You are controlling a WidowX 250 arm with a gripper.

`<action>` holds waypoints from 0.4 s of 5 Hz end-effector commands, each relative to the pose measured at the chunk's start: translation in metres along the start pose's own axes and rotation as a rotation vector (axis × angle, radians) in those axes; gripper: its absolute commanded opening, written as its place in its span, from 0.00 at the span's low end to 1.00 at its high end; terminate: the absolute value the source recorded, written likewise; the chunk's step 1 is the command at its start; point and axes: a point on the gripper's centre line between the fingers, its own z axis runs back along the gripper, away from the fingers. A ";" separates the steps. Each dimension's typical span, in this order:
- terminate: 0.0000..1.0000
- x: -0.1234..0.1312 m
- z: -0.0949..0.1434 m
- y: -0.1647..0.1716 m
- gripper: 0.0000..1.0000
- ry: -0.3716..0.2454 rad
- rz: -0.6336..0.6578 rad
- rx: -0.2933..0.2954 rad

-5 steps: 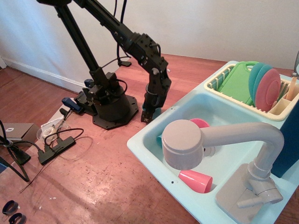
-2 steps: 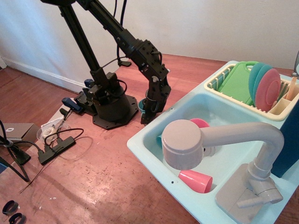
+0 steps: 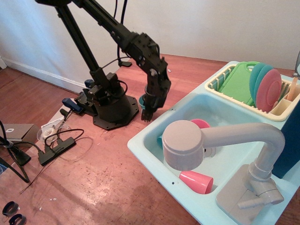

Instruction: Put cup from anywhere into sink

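The black arm reaches down from its base (image 3: 111,108) toward the reddish wooden tabletop (image 3: 93,178), its gripper (image 3: 147,114) pointing downward just left of the sink (image 3: 140,145). The cup (image 3: 142,100) shows only as a sliver of teal at the gripper's left side, partly hidden by the wrist, and lies outside the basin. Whether the fingers (image 3: 145,115) are clamped on it or merely beside it cannot be told from this view. Inside the basin lie two pink cups, one (image 3: 197,182) on its side near the front wall and another (image 3: 201,123) behind the faucet head. The grey faucet (image 3: 220,140) arches over the basin. The cream dish rack (image 3: 220,84) holds a green board (image 3: 240,82) and teal and pink plates (image 3: 267,89). No brand, label or writing is readable anywhere
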 end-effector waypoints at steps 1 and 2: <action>0.00 -0.018 0.060 0.038 0.00 -0.074 0.049 0.049; 0.00 -0.025 0.110 0.052 0.00 -0.137 0.051 0.107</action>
